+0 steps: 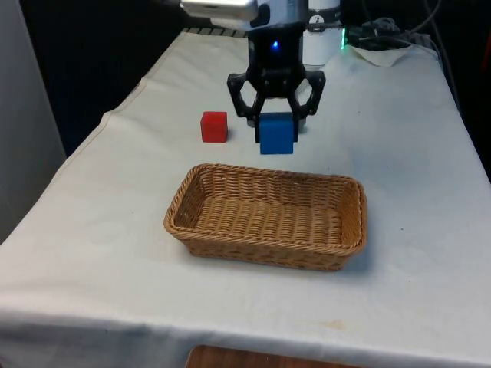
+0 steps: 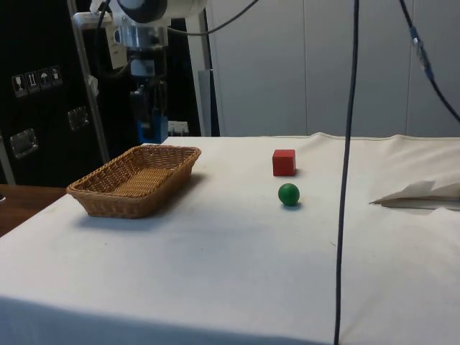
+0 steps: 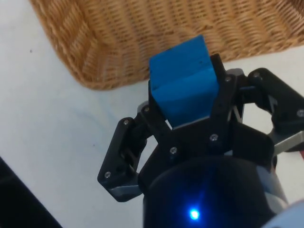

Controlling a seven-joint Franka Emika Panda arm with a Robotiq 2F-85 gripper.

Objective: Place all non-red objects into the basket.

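blue cube | red cube | green ball | tan basket

We see the white arm reaching in from above, wrist pointing straight down, gripper hanging clear of the table. Black fingers clamp a blue cube from two opposite sides; in the wrist view the cube sits tilted between them, its lower end projecting past the fingertips. From the side view we note the gripper upright, the linkages splayed outward above the closed pads.
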